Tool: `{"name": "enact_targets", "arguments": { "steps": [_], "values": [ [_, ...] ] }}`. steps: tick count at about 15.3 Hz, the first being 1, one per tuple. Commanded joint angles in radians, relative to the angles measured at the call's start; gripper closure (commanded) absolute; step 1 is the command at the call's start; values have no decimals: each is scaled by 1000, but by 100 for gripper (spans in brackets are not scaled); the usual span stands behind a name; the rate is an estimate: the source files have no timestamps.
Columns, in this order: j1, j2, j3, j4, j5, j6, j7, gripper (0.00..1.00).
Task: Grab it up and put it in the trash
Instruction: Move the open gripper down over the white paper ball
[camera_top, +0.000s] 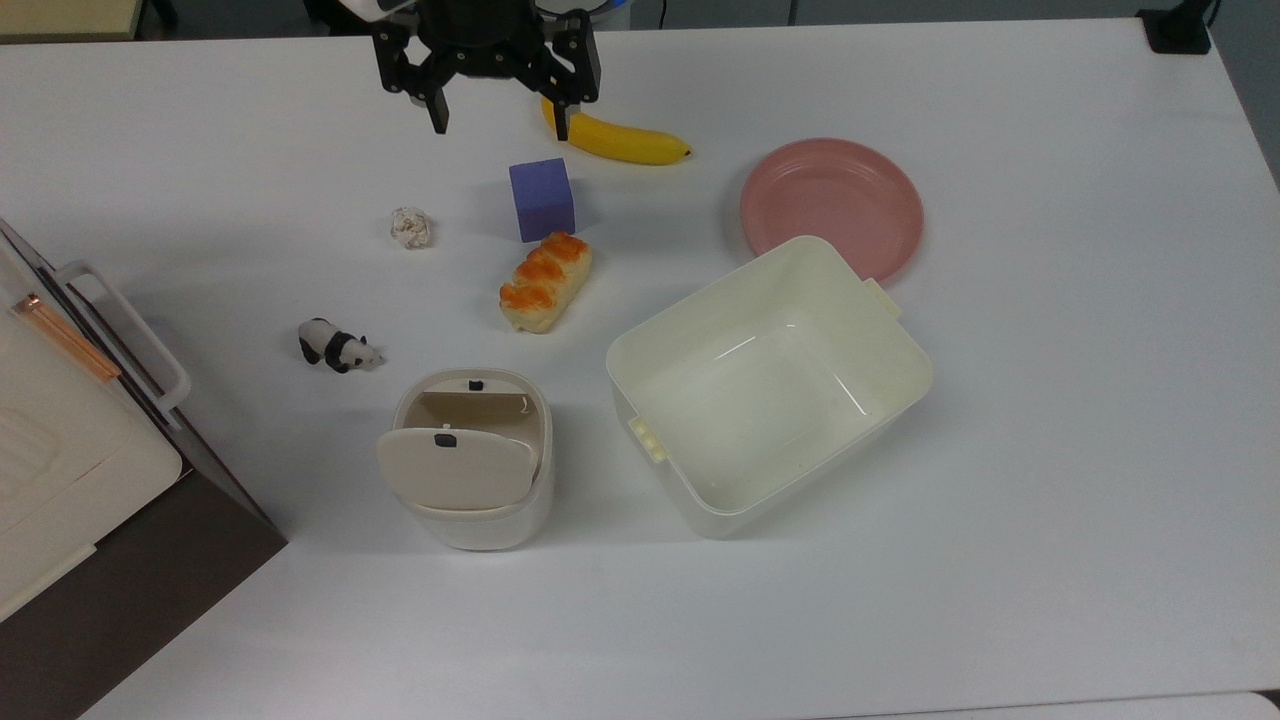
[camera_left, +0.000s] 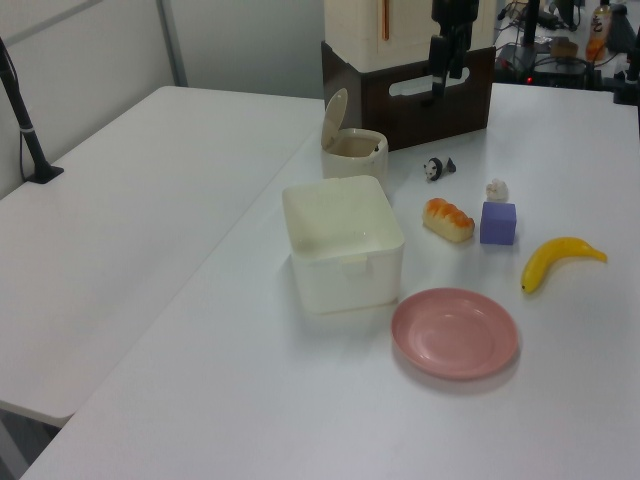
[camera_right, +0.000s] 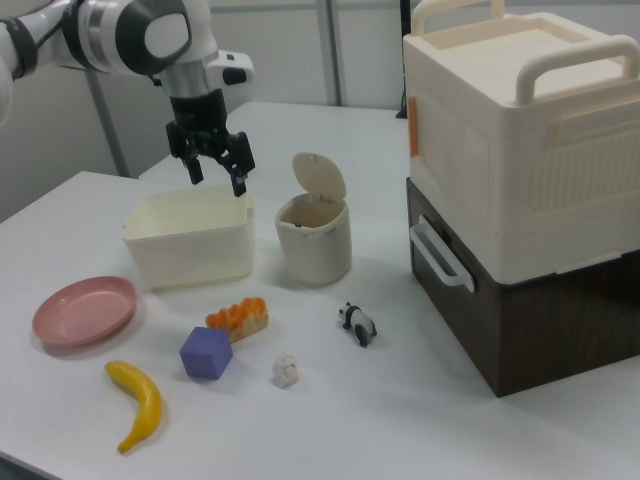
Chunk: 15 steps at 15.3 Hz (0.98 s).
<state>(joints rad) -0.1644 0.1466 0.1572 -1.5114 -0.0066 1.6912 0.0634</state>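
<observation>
A white table (camera_top: 1050, 450) holds several small objects, with a black two-finger gripper (camera_top: 500, 118) hanging above it near the far edge in the top view. The gripper's fingers are spread wide apart and hold nothing; they touch nothing on the table. In the top view one fingertip sits over the stem end of a yellow banana (camera_top: 620, 140).

The crumpled paper ball (camera_top: 411, 228) lies alone on the bare tabletop, below the gripper in the top view and apart from it. A purple cube (camera_top: 542, 198) stands to the top view's right of the ball, and a glazed bread roll (camera_top: 545, 281) lies just beside the cube.

A small panda figurine (camera_top: 338, 347) stands between the ball and the trash bin (camera_top: 470, 460). The bin's flap lid (camera_top: 455, 465) is tipped open, showing the hollow inside. To the top view's right of the bin sits a larger cream tub (camera_top: 770, 385), and a pink plate (camera_top: 832, 205) lies just beyond it.

In the right view, the gripper (camera_right: 215, 170) hangs in the air in front of the tub (camera_right: 190, 238).
</observation>
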Motion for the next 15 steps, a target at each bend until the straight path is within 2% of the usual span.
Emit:
{"name": "enact_targets", "arguments": {
  "steps": [1,6,10,15],
  "values": [
    [-1,-35,-7,-102,-16,79,-13,0],
    [-62,-82,-8,-309,-16,284,-51,1],
    [-93,-113,-10,-414,-18,321,-102,1],
    [-125,-122,-18,-449,-19,326,-152,1]
  ]
}}
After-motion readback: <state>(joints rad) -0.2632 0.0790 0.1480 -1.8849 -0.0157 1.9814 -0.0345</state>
